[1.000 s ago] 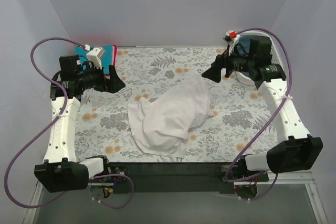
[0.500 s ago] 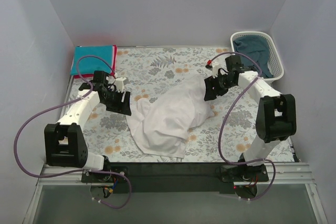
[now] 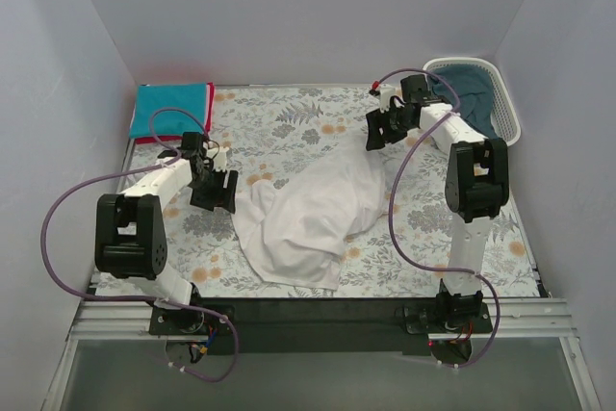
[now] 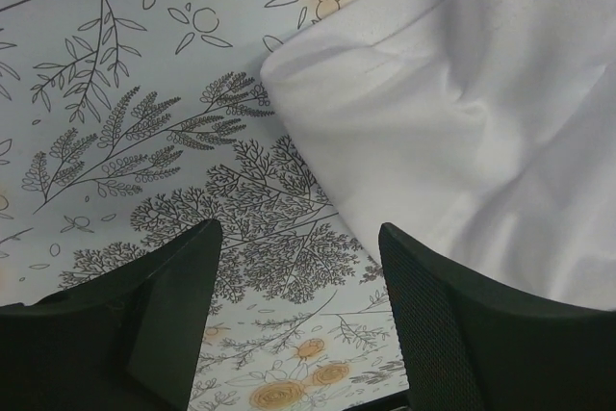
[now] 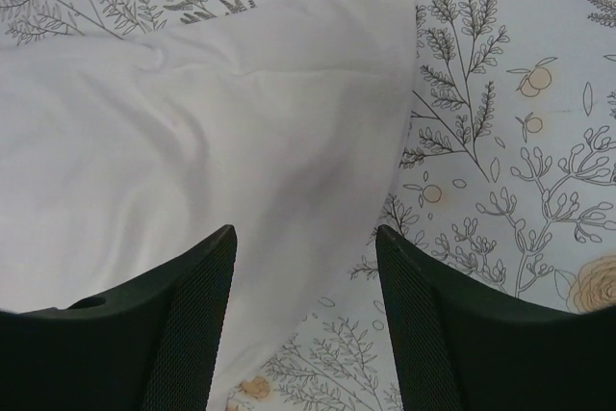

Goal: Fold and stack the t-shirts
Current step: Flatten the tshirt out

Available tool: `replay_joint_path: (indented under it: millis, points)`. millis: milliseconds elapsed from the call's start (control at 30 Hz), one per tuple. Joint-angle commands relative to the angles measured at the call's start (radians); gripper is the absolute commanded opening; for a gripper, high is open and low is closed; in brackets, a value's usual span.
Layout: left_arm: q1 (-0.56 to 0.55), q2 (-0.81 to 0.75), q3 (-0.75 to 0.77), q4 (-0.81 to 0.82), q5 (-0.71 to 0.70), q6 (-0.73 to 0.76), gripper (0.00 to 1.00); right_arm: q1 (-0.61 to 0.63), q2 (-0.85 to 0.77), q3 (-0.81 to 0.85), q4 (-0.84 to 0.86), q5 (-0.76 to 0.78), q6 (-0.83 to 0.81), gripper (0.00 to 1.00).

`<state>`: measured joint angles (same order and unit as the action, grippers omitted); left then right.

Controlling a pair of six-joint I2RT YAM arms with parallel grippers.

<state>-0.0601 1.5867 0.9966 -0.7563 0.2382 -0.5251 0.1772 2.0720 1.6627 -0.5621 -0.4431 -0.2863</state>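
A crumpled white t-shirt lies in the middle of the floral tablecloth. My left gripper hangs low at its left corner. In the left wrist view that gripper is open over bare tablecloth, and the white t-shirt starts just right of the jaws. My right gripper is low at the shirt's far right corner. It is open, and the hem of the white t-shirt runs below the gap. A folded teal t-shirt rests on a red one at the back left.
A white slatted basket at the back right holds a dark blue-teal t-shirt. The right arm's cable loops over the cloth beside the shirt. Grey walls close in the table on three sides.
Both arms have come down from a raised pose to the table. The left gripper reached the shirt's left corner, the right its far right corner. Both sets of jaws have narrowed somewhat.
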Motion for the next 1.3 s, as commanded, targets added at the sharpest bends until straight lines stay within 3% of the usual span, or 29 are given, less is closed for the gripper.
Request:
replay_joint_path:
  millis: [0,233,333,367,433,467,500,700,733,767,800,900,1100,1267]
  points:
    - [0.003,0.018,0.048,0.049,0.009,-0.033,0.65,0.004,0.046,0.061,0.016,0.004,0.032,0.67]
    - [0.003,0.096,0.076,0.093,0.073,-0.067,0.61,0.005,0.066,-0.013,0.014,-0.034,0.049,0.61]
    - [0.003,0.136,0.096,0.109,0.108,-0.078,0.47,0.005,0.034,-0.114,0.013,-0.043,0.035,0.36]
    - [0.005,0.142,0.102,0.113,0.110,-0.082,0.34,0.002,0.017,-0.144,0.011,-0.045,0.027,0.18]
    - [0.011,0.148,0.123,0.120,0.104,-0.088,0.20,-0.001,-0.051,-0.238,-0.002,-0.045,-0.002,0.02]
    - [0.022,0.145,0.132,0.120,0.104,-0.090,0.07,-0.007,-0.081,-0.271,-0.007,-0.039,-0.013,0.01]
    - [0.029,0.142,0.149,0.118,0.104,-0.090,0.00,-0.011,-0.114,-0.308,-0.010,-0.037,-0.037,0.01]
    - [0.060,0.093,0.169,0.069,0.044,0.000,0.00,-0.015,-0.439,-0.521,-0.102,-0.054,-0.125,0.01]
    - [0.090,0.091,0.165,0.066,0.032,0.013,0.00,-0.015,-0.450,-0.523,-0.134,-0.074,-0.161,0.14]
    - [0.091,0.085,0.157,0.061,0.030,0.029,0.00,-0.016,-0.464,-0.524,-0.169,-0.048,-0.172,0.38]
    - [0.089,0.084,0.151,0.058,0.036,0.036,0.00,-0.031,-0.481,-0.518,-0.176,-0.022,-0.180,0.43]
    - [0.091,0.091,0.148,0.052,0.052,0.039,0.00,-0.074,-0.449,-0.450,-0.162,-0.016,-0.165,0.35]
    - [0.089,0.107,0.160,0.049,0.052,0.030,0.00,-0.130,-0.267,-0.337,-0.099,-0.026,-0.036,0.41]
    - [0.091,0.121,0.162,0.045,0.046,0.034,0.00,-0.154,-0.175,-0.258,-0.048,-0.068,0.016,0.40]
